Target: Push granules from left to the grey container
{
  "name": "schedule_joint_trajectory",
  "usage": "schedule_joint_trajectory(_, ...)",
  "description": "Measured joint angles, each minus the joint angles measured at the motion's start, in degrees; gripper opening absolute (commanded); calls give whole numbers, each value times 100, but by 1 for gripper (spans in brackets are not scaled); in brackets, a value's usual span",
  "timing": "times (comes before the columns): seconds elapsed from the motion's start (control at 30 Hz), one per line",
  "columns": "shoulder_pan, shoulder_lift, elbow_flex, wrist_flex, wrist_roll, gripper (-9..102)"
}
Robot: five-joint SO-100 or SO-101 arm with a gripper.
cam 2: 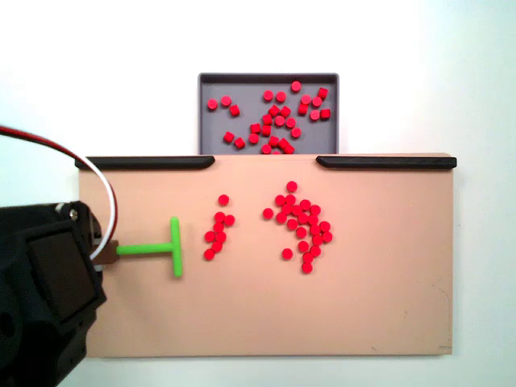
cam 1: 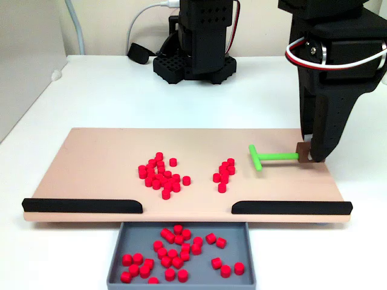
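Note:
Red granules lie in two groups on the tan board (cam 1: 91, 163): a larger cluster (cam 1: 160, 175) (cam 2: 300, 226) and a smaller one (cam 1: 224, 172) (cam 2: 218, 234). More granules (cam 1: 175, 251) (cam 2: 274, 113) rest inside the grey container (cam 1: 139, 238) (cam 2: 322, 137), which sits against the board's edge at the gap between the black strips. The green T-shaped pusher (cam 1: 266, 157) (cam 2: 161, 248) lies on the board with its crossbar facing the smaller group, a short gap away. My gripper (cam 1: 309, 156) (cam 2: 103, 251) is shut on the pusher's brown handle end.
Two black strips (cam 1: 81, 205) (cam 1: 290, 207) line the board's edge on either side of the gap. The arm's black base (cam 1: 193, 60) stands behind the board on the white table, beside a black object (cam 1: 138, 53) and cable. A grey panel (cam 1: 24, 60) rises at the left.

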Motion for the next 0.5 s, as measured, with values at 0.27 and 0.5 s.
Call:
schedule_joint_trajectory(0.27,62,-141,0,-18,-26,0)
schedule_joint_trajectory(0.5,97,-141,0,-158,-26,0)
